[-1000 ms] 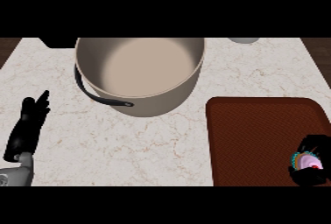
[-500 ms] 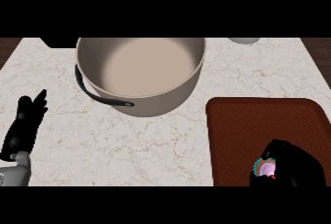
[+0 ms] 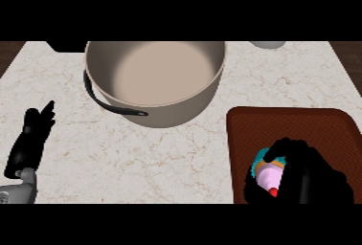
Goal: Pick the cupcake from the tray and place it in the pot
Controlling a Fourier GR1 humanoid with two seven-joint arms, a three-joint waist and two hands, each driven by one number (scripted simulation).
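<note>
The right hand [image 3: 305, 173] curls round the cupcake [image 3: 268, 173] over the near part of the tray [image 3: 290, 125], right of the pot [image 3: 157, 79]. The left hand [image 3: 32, 139] rests open on the counter [image 3: 163, 158], left of the pot.

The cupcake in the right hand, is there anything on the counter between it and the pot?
Nothing visible does. The right hand is curled round the cupcake over the brown tray, and only bare marble counter lies between the tray and the open pot up and to the left.
</note>
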